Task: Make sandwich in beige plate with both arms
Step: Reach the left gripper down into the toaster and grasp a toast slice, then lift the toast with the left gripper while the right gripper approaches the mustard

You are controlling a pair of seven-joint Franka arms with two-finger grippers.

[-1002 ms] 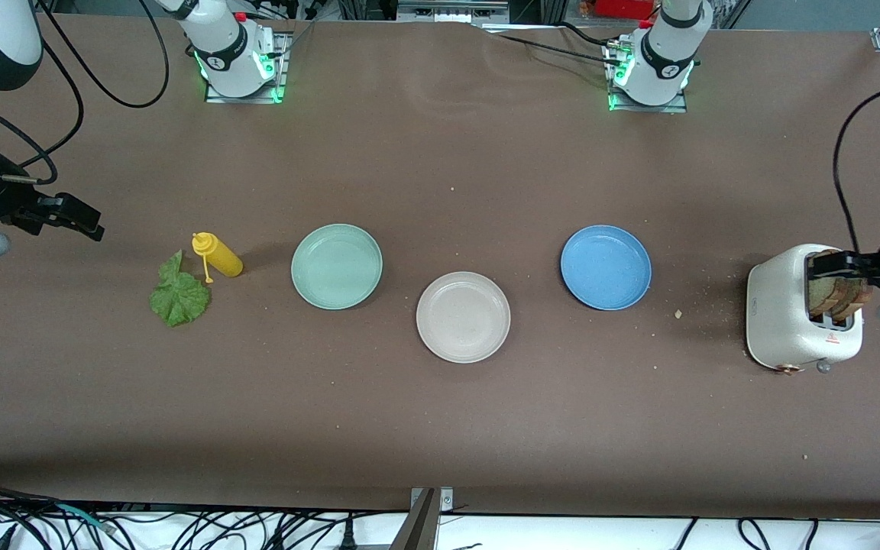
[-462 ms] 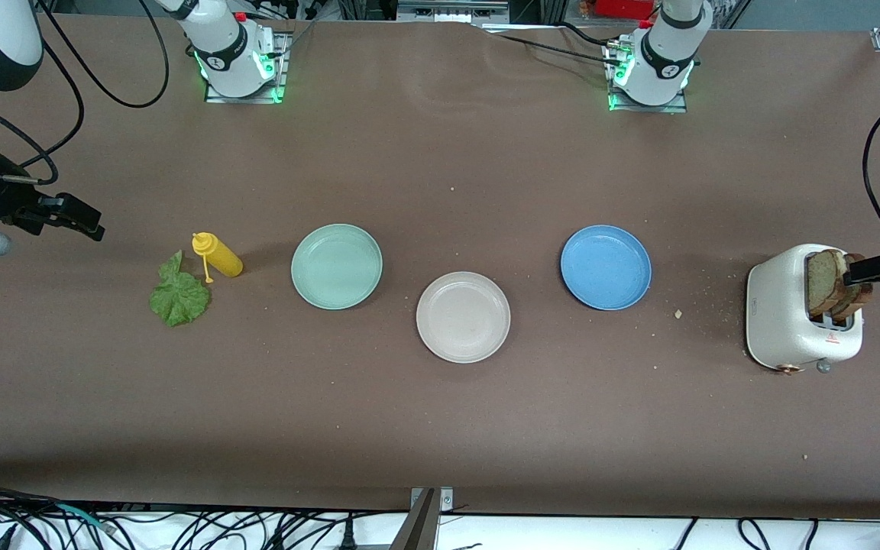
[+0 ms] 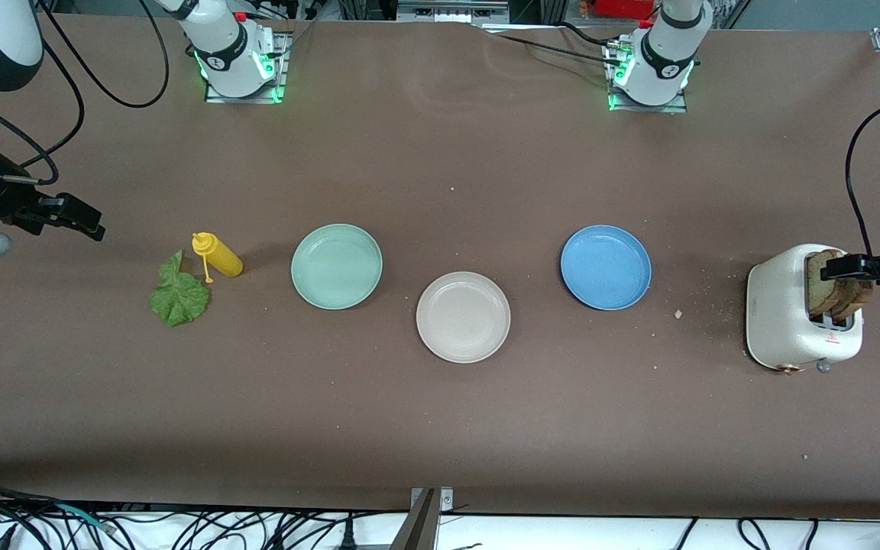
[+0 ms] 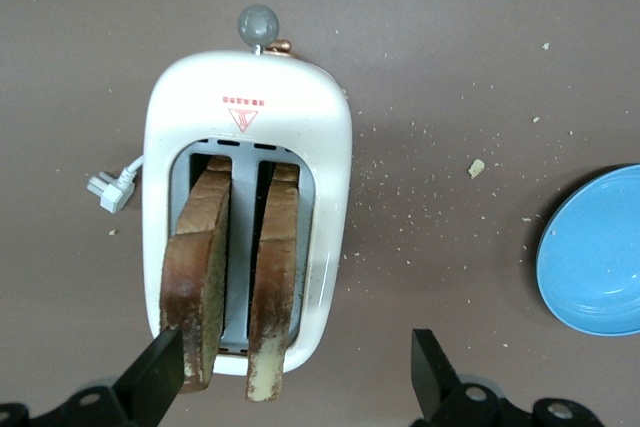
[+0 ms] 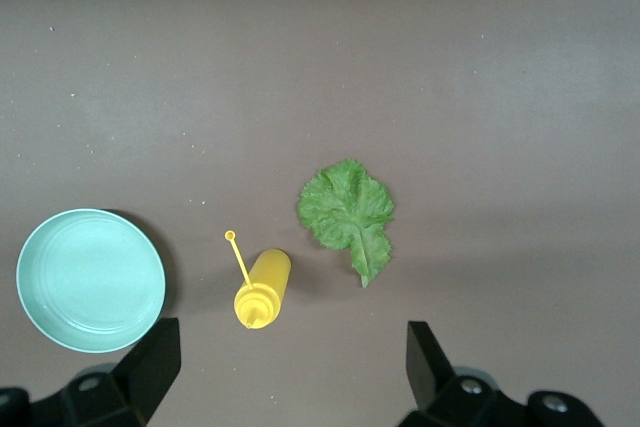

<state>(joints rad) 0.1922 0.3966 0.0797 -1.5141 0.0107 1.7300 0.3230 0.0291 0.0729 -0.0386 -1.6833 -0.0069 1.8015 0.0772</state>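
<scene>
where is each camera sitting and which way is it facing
Front view: high across the table, facing both arm bases; left gripper over the toaster, right gripper open above the table.
Left wrist view: looks down on toaster, bread slices, open fingers.
Right wrist view: looks down on lettuce, mustard bottle.
Shared: mint-green plate, blue plate.

I work in a lab: my bases (image 3: 237, 65) are bolted to a paper-covered desk (image 3: 440, 428) edged with loose cables (image 3: 180, 527).

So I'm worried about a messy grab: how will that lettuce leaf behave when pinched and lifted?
The lettuce leaf looks thin and crinkled, so it will probably flop and weigh little. Lying flat on the table, it may slide or tear at the edges.
</scene>
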